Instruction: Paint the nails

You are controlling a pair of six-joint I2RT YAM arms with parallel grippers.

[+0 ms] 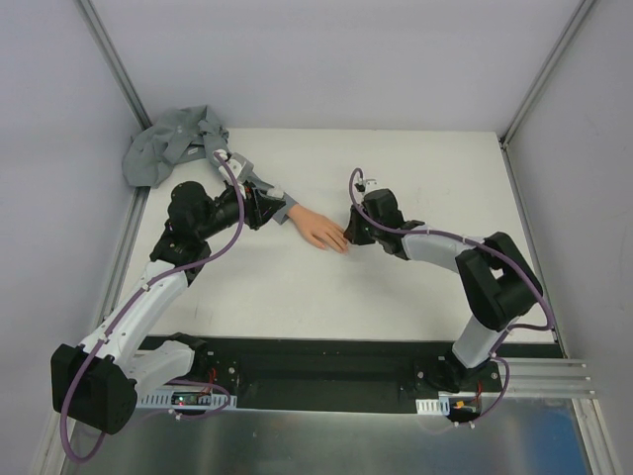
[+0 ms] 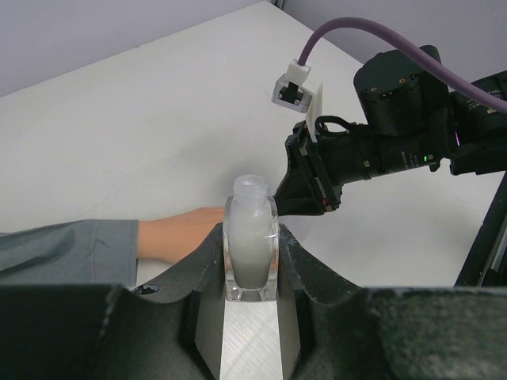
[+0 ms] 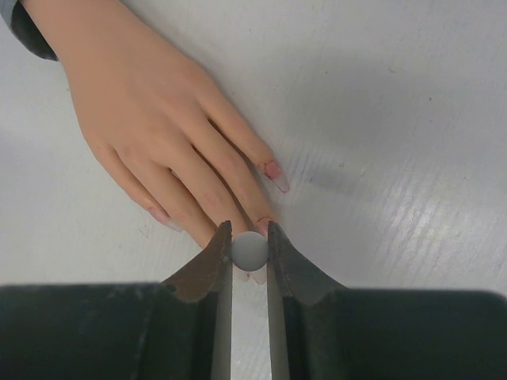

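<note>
A peach mannequin hand point(image 1: 318, 228) lies palm down on the white table, coming out of a grey sleeve point(image 1: 178, 148). My left gripper point(image 1: 265, 210) sits over the wrist and is shut on a small clear, uncapped bottle point(image 2: 252, 245) held upright. My right gripper point(image 1: 353, 236) is at the fingertips, shut on a small grey round cap point(image 3: 249, 250) directly above a middle fingertip, hiding most of that nail. The nails point(image 3: 276, 176) show in the right wrist view; this one looks pinkish. The hand point(image 3: 150, 119) points its fingers toward the right gripper point(image 3: 249, 237).
The sleeve bunches into a grey heap at the back left corner. Metal frame posts point(image 1: 114, 59) and pale walls surround the table. A black base plate point(image 1: 316, 361) runs along the near edge. The right arm's camera and purple cable point(image 2: 372, 32) hang close beyond the bottle.
</note>
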